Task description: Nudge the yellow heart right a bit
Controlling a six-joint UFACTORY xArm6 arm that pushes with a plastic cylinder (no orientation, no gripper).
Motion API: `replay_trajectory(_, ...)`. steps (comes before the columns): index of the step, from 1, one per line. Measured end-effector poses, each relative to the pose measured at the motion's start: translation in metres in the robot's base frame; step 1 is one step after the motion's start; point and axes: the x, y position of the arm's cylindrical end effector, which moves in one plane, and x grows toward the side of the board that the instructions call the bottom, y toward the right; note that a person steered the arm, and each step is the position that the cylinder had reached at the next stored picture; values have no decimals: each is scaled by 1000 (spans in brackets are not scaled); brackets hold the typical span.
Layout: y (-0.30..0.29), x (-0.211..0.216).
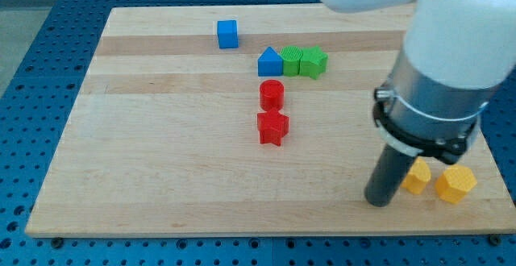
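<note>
While resting on the pale wooden board over a blue perforated table, my tip, gripperless, touches the yellow heart block at lower right, beside a yellow hexagon block.

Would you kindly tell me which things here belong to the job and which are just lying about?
In the job: yellow heart, my tip just at its left.
Lying about: yellow hexagon, blue cube, blue triangle, two green blocks, red cylinder, red star.

No text, label, brand, number or sign can be read anywhere: none is seen on the blocks, the desk or the arm.
</note>
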Motion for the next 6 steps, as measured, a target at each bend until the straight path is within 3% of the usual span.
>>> replay_trajectory(3, 2, -22)
replay_trajectory(6, 44, -22)
